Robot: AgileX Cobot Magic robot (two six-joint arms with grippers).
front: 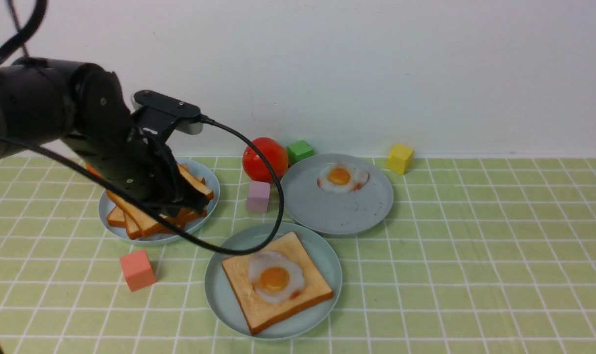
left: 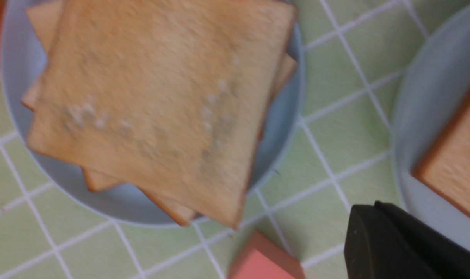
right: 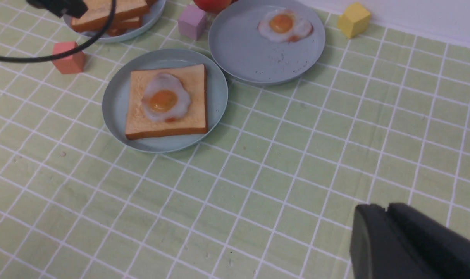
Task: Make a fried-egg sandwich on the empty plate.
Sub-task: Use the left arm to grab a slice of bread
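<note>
I count three plates [front: 337,216] [front: 213,189] [front: 219,295], two fried eggs [front: 341,177] [front: 274,278], four blocks [front: 137,270] [front: 258,196] [front: 299,151] [front: 400,158]. One egg tops toast [front: 300,300] on the front-edge mint plate [right: 118,100]. Left gripper [front: 194,199], right gripper [right: 389,236]: grip unreadable.

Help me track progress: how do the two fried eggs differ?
The near egg lies on a toast slice in the mint plate; the far egg lies bare on a grey-blue plate. The near egg sits centred, the far egg near its plate's back rim. Both have orange yolks.
</note>
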